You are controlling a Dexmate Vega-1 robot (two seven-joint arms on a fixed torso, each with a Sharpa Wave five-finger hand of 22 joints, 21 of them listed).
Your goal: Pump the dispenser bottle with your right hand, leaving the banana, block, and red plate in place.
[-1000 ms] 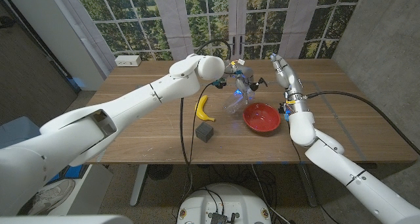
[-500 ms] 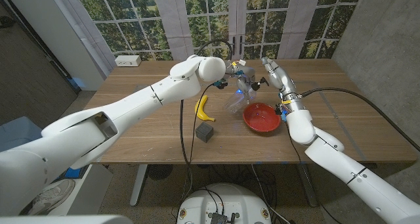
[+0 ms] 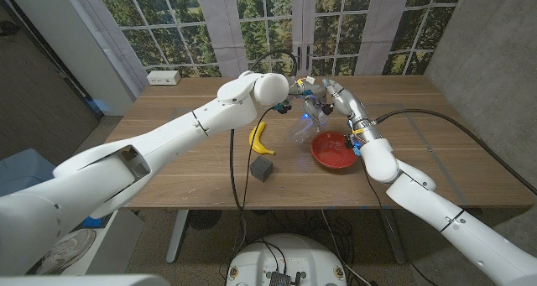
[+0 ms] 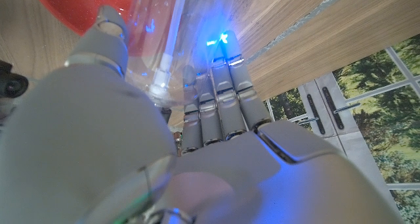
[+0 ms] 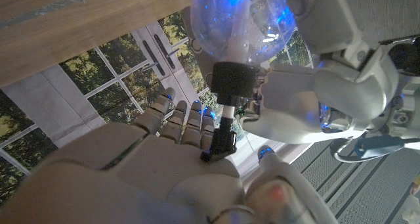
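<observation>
The clear dispenser bottle is held tilted above the middle of the table, lit blue from behind. My left hand grips its body, fingers wrapped round the clear wall. My right hand is at the bottle's top with its fingers apart. In the right wrist view the black pump head touches that hand's palm side, below the black collar. The banana lies left of the bottle, the dark block in front of it. The red plate sits right of the bottle.
A white box lies at the table's far left corner. A black cable hangs from my left arm across the table beside the block. Windows run behind the far edge.
My right hand has swung left from beside the bottle onto its pump head. The left hand, bottle, banana, block and plate have stayed put.
</observation>
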